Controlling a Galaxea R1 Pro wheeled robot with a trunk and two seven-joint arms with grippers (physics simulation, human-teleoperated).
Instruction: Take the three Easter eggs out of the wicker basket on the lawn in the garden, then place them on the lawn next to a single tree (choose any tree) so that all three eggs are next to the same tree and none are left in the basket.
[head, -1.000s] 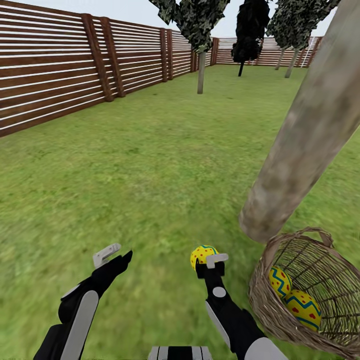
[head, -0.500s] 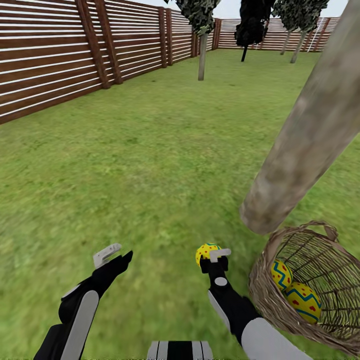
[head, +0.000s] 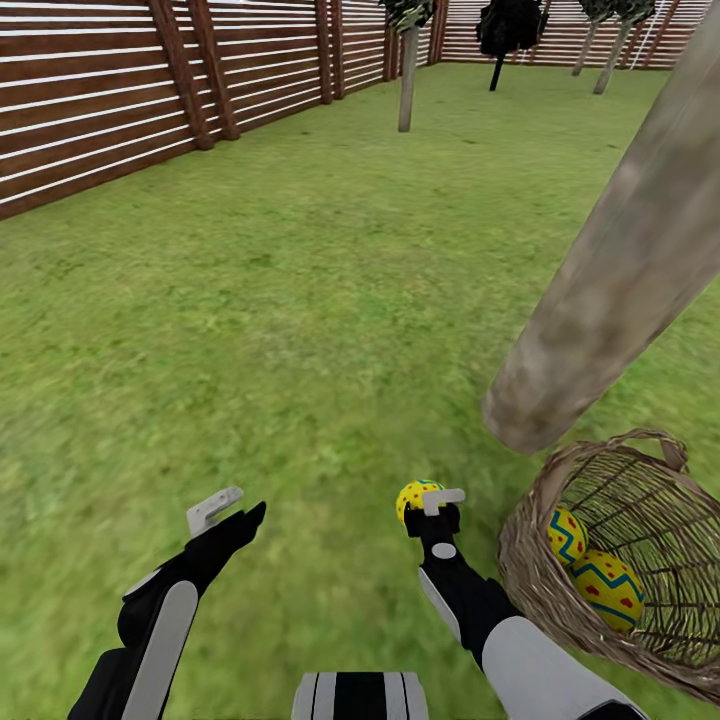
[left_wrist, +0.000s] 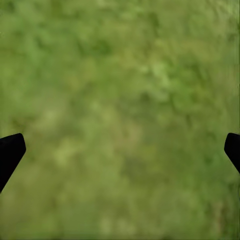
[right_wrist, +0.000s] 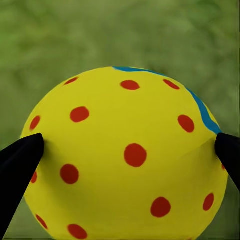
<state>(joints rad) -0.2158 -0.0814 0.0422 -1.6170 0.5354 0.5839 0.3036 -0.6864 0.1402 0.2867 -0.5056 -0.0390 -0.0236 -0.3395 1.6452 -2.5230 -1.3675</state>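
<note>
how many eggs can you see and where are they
3. One egg is held in the right gripper over the lawn. Two more eggs, and, lie in the basket beside the tree.

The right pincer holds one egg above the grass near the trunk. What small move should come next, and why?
Probably lower the right pincer toward the lawn and release there. It is shut on an Easter egg, the tree trunk stands close on its right, and two eggs remain in the wicker basket. The left pincer is open and empty.
</note>
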